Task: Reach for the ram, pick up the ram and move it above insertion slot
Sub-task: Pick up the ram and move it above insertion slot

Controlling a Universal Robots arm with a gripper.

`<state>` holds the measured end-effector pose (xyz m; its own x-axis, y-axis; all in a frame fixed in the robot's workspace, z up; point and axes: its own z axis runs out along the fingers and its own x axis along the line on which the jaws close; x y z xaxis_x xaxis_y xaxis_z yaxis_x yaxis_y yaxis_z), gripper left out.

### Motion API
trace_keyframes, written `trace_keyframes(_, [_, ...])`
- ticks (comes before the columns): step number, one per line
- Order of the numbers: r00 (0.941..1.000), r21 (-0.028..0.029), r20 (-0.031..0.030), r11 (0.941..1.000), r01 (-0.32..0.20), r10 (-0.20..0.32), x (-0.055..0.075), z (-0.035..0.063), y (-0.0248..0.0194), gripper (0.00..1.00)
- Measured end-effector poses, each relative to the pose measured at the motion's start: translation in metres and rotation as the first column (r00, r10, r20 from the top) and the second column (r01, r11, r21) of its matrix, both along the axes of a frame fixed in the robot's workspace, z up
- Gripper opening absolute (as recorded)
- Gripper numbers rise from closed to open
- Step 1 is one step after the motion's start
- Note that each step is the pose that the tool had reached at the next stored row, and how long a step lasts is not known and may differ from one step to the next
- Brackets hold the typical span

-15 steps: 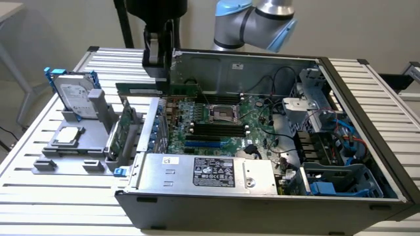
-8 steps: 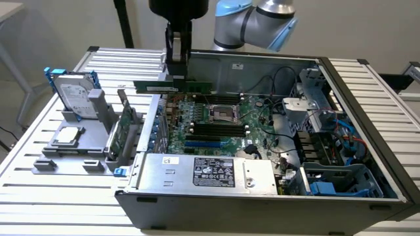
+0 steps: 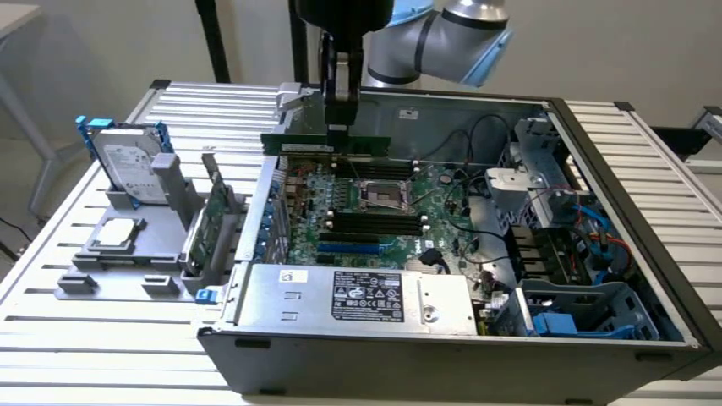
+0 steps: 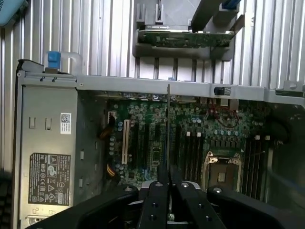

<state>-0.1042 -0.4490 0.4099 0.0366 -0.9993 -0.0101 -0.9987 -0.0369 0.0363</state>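
Note:
My gripper (image 3: 338,134) hangs over the rear part of the open computer case, shut on the ram (image 3: 304,144), a long thin green stick held level and on edge above the motherboard (image 3: 338,245). In the wrist view the ram (image 4: 168,124) shows edge-on as a thin line running out from between the black fingers (image 4: 155,200), and my gripper (image 4: 168,185) is closed around its upper edge. The dark memory slots (image 3: 373,222) lie beside the processor socket (image 3: 380,193). Seen from the wrist, these slots (image 4: 188,150) sit just beside the ram's line.
A grey power supply (image 3: 361,296) fills the case's front corner. Cables and a drive cage (image 3: 564,245) crowd the exterior view's right. On the slatted table (image 3: 101,338), a grey holder carries a wider green expansion card (image 3: 209,224) and a hard drive (image 3: 127,165).

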Motion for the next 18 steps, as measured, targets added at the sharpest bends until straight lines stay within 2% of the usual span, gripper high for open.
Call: trace_keyframes(18, [1.0, -0.0001, 0.0, 1.0, 0.0, 0.0, 0.038, -0.0087, 0.0485, 0.13])
